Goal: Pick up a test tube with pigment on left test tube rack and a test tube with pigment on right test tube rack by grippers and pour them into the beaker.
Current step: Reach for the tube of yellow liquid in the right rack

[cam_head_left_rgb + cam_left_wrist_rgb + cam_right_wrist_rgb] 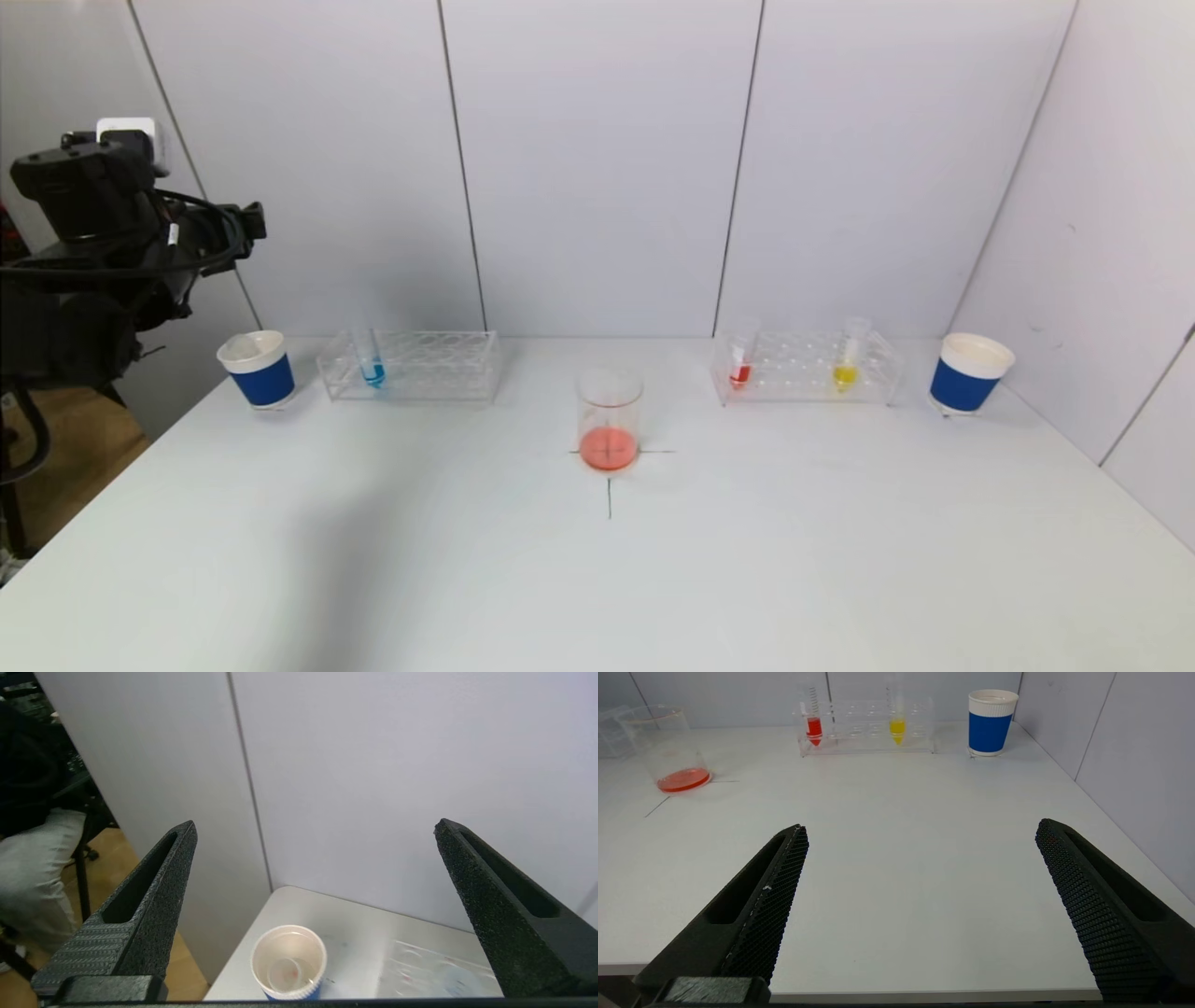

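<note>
Blue pigment tube (372,366) stands left of the beaker (609,431), red tube (740,366) right; both grippers (313,830) (920,830) are spread empty (thin tubes could be toppled by misaligned closing).

red liquid in beaker (609,448), blue tube (373,371), red tube (739,373), yellow tube (845,375), blue-banded white cups (967,374), black gripper fingers (770,905).

text: none readable | red tube (813,727): graduation marks only, digits too small to tell
</note>
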Controlling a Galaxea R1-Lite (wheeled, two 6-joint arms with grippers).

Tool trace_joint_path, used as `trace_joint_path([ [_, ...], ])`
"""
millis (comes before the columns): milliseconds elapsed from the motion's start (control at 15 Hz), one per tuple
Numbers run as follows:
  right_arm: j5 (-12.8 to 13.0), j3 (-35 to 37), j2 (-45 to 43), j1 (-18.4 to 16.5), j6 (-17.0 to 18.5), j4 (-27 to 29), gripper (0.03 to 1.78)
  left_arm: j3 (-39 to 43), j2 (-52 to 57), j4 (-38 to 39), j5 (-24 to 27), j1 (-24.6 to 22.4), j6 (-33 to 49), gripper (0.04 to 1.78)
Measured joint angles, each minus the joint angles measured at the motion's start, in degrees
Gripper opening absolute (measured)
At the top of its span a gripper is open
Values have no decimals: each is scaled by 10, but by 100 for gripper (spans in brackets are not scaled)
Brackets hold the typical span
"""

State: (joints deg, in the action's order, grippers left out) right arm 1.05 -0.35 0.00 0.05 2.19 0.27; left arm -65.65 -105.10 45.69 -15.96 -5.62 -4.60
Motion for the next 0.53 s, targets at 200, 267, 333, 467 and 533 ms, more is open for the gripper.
trace_joint_path([
  [200, 0, 0, 0, 0, 0, 0, 177, 51, 127, -82, -4, 63, 0, 177],
  [267, 0, 0, 0, 0, 0, 0, 177, 72, 169, -111, -9, 84, 0, 177],
  [333, 0, 0, 0, 0, 0, 0, 177, 95, 212, -138, -17, 105, -2, 177],
  [467, 0, 0, 0, 0, 0, 0, 177, 140, 294, -179, -38, 138, -18, 177],
  [533, 0, 0, 0, 0, 0, 0, 177, 162, 337, -193, -49, 150, -33, 177],
])
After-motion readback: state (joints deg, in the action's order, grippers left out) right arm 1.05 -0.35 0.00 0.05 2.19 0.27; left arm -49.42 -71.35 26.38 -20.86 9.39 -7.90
